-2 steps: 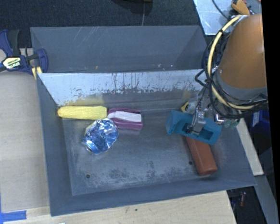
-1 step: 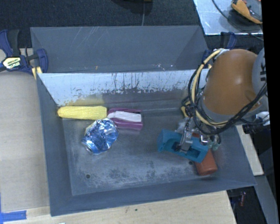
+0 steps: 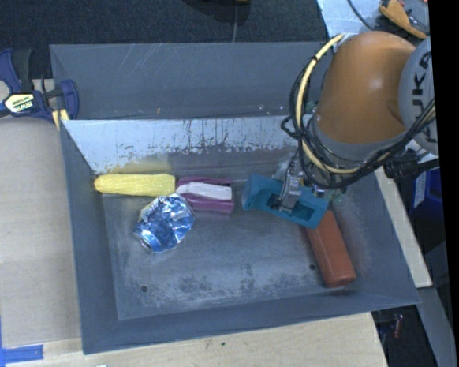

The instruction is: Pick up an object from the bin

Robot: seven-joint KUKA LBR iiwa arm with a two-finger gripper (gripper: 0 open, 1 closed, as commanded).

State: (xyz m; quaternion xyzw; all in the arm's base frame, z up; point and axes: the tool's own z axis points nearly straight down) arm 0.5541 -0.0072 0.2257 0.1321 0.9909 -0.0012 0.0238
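Pincer [image 3: 295,188] is seen low in the bin [image 3: 236,261], under the orange wrist cover [image 3: 364,89]; whether it is spread or pressed together cannot be told. Teal block [image 3: 262,196] is found right beneath it, long axis run leftward and slightly back from the pincer. No hold is shown. Red-brown bar [image 3: 334,254] is set just beside the teal block's right end, pointed at the near wall. Purple-white piece [image 3: 208,195] is placed just left of the teal block, with foil ball [image 3: 164,223] and corn cob [image 3: 135,184] further left.
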